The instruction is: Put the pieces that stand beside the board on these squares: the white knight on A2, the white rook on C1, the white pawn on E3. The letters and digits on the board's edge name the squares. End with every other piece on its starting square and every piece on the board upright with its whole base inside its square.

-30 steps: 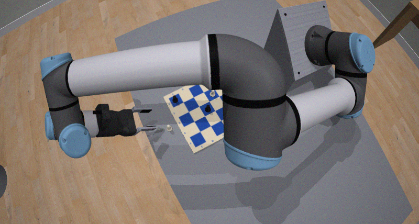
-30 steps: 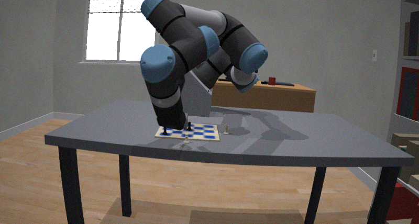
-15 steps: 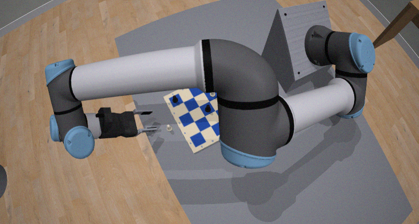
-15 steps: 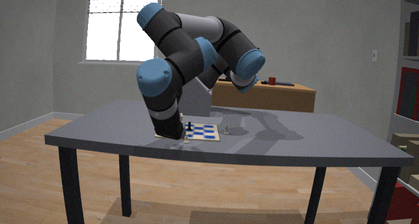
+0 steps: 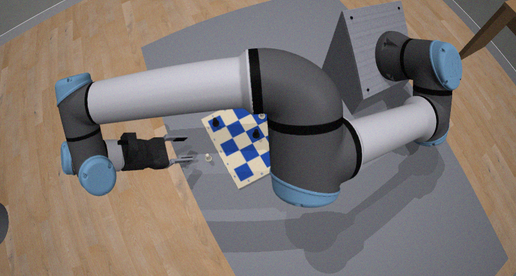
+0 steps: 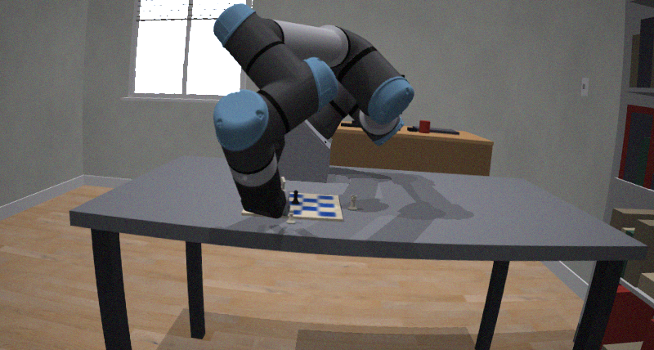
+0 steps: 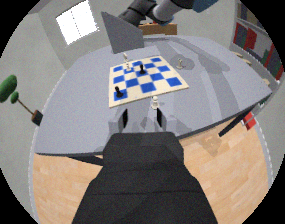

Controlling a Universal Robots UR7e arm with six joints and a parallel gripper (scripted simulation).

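Note:
The board (image 5: pixel 232 171) (image 6: pixel 338 213) (image 7: pixel 143 96) lies flat. My gripper (image 5: pixel 189 148) (image 7: pixel 142 114) is open and empty, short of the board; the exterior view hides its fingertips. A white piece, apparently the pawn (image 5: pixel 208 157) (image 6: pixel 291 217) (image 7: pixel 155 102), stands off the board's near edge, just beyond the right finger in the wrist view. Another, apparently the rook (image 6: pixel 352 202) (image 7: pixel 180 63), stands right of the board. A third, apparently the knight (image 6: pixel 283 183) (image 7: pixel 125 56), stands behind it, partly covered in the exterior view. The arm hides both in the top view.
On the board stand a white piece (image 5: pixel 262 116) (image 7: pixel 128 66), a black piece (image 5: pixel 215 122) (image 7: pixel 118 91) at the near left corner and another black piece (image 5: pixel 255 133) (image 6: pixel 295 197) (image 7: pixel 142 69) near the middle. The grey slanted arm mount (image 5: pixel 375 47) (image 7: pixel 124 35) stands behind.

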